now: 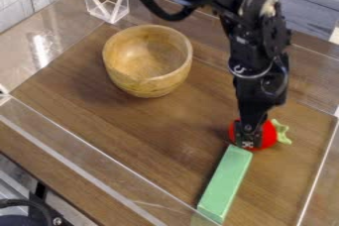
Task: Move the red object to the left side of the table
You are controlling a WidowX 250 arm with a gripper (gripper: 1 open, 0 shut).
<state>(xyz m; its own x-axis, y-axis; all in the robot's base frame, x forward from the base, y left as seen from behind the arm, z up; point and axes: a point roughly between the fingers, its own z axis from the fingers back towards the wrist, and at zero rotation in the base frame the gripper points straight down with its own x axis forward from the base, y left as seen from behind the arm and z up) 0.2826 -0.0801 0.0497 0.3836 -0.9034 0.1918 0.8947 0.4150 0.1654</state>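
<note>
The red object is a small red strawberry-like toy with a green tip, lying on the right side of the dark wooden table. My gripper points steeply down right over it, with the black fingers straddling its left part. The jaws stand open and the toy rests on the table. Part of the toy is hidden behind the fingers.
A long light-green block lies just in front of the toy, angled toward the front edge. A wooden bowl sits at the back left. Clear acrylic walls edge the table.
</note>
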